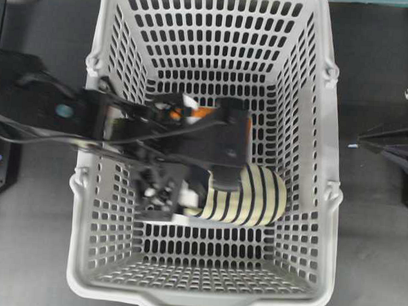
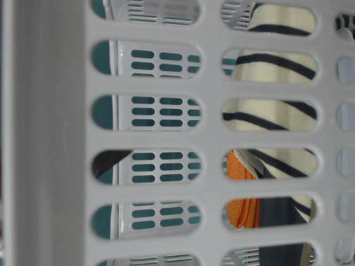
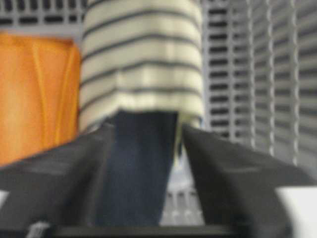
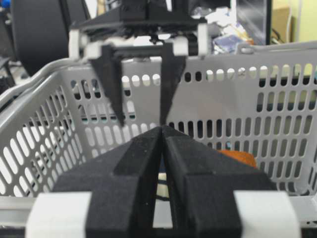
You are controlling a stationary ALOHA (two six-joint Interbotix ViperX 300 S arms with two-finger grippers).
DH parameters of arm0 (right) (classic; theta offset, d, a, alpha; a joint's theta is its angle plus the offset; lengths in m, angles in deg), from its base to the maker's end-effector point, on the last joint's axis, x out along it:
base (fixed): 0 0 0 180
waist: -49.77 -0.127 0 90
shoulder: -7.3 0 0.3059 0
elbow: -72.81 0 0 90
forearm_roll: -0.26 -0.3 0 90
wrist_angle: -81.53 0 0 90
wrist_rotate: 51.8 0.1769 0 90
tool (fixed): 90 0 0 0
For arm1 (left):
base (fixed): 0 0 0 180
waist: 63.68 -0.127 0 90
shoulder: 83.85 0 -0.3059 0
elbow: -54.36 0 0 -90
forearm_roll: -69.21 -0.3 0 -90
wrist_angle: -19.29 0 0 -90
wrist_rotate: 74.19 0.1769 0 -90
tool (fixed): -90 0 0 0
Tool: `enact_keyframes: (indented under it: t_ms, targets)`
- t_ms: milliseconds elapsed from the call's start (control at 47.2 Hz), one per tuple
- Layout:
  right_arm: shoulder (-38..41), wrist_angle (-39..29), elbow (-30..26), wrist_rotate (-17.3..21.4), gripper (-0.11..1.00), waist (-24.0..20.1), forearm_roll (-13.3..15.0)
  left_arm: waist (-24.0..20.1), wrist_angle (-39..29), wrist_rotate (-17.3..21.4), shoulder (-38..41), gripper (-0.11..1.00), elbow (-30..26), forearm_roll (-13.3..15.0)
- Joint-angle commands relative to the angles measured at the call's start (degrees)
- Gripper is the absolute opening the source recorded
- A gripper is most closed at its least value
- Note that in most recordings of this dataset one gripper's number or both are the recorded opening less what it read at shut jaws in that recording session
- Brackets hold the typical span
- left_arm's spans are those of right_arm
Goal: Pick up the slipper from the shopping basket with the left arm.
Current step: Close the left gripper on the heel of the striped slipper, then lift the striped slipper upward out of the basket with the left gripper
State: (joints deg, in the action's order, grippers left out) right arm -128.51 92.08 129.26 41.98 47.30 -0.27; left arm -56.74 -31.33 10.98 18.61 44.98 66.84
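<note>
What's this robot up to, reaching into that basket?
The left arm's gripper is down inside the grey basket, its open fingers either side of the dark navy end of a striped slipper. An orange cloth lies beside the slipper. The right gripper waits outside the basket, shut and empty.

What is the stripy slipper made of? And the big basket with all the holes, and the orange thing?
The slipper looks like soft woven fabric: cream with thin navy stripes, matte, bending in a curve. The shopping basket seems to be hard light grey plastic, smooth with a slight sheen, with neat moulded slots. The orange cloth looks like folded textile with soft creases, though it is blurred.
</note>
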Motion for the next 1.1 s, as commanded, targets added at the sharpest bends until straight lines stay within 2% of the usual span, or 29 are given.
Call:
enact_keyframes:
  t_ms: [0,64,127,403,636,720,911,953,996,1081]
  targets:
    - [0.3,0.2,-0.7,0.1,-0.01,-0.3,-0.2,0.3,-0.1,0.0,2.3,0.74,-2.4,-0.2]
    - [0.3,0.3,-0.7,0.1,-0.01,-0.4,-0.2,0.2,-0.1,-0.1,4.0,0.86,-2.6,-0.2]
    - [0.3,0.2,-0.7,0.1,-0.01,-0.5,-0.2,0.0,-0.1,-0.1,6.1,0.91,-2.5,-0.2]
    - [0.3,-0.4,-0.6,0.1,-0.01,-0.8,-0.2,-0.2,0.6,-0.3,11.7,0.91,-1.1,-0.2]
    - [0.3,-0.7,-0.5,0.1,-0.01,-0.8,-0.2,-0.2,2.1,-0.5,13.0,0.88,-0.4,-0.2]
    - [0.3,-0.7,-0.5,0.1,-0.01,-0.8,-0.2,-0.2,2.1,-0.2,13.0,0.77,-0.4,-0.2]
    - [0.3,-0.7,-0.5,0.1,-0.01,-0.8,-0.2,-0.1,1.0,0.5,11.7,0.22,-1.2,-0.2]
    - [0.3,-0.7,-0.5,0.1,-0.01,-0.8,-0.2,-0.2,0.4,0.5,10.8,0.13,-2.0,-0.2]
    - [0.3,-0.7,-0.5,0.1,-0.01,-0.8,-0.2,-0.3,-0.4,0.5,10.2,0.07,-2.8,-0.2]
    - [0.3,-0.7,-0.5,0.1,-0.01,-0.8,-0.2,-0.5,-2.9,0.4,8.8,0.06,-5.0,-0.2]
